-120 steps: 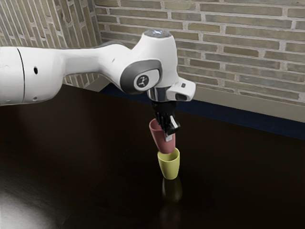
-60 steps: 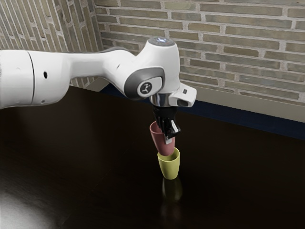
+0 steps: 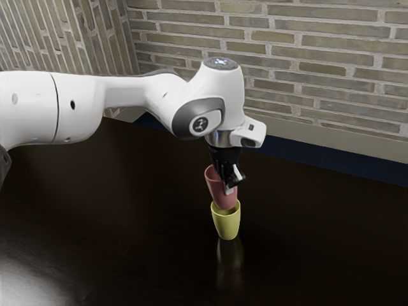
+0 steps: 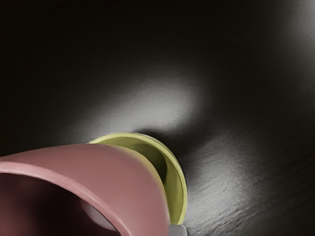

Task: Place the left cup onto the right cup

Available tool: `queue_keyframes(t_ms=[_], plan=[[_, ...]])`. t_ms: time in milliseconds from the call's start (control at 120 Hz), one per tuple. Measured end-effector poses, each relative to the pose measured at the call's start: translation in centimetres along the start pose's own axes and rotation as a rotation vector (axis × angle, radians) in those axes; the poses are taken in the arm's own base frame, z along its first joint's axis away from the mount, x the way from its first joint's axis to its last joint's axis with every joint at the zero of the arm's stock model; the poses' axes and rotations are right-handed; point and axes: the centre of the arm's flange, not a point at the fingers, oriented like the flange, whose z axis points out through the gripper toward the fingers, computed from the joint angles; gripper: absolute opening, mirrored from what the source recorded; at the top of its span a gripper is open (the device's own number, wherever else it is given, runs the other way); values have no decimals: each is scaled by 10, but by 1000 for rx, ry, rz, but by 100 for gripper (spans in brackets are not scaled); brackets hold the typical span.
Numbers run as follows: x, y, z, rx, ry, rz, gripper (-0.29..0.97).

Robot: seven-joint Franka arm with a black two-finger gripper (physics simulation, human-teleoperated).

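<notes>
Gripping pink cup (image 3: 215, 186) at rim, fingers (image 3: 227, 175) closed on it. Base tilted inside yellow cup (image 3: 225, 222). Remaining: seat fully, release, retract.

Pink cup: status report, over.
Gripper shut on pink cup at rim. Cup tilted, base inside yellow cup. No obstruction seen.

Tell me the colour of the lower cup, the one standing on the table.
The lower cup is pale yellow, clearest in the exterior view.

Upper cup (image 3: 217, 191) tilted, base nested in lower cup (image 3: 225, 222); lower cup upright on table (image 3: 95, 242).
</notes>
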Motion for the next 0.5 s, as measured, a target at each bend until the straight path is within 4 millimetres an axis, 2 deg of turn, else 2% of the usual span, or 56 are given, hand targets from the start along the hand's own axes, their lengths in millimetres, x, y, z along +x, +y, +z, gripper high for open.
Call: queue_keyframes(t_ms=[500], plan=[[1, 4, 4, -6, 2, -7, -11]])
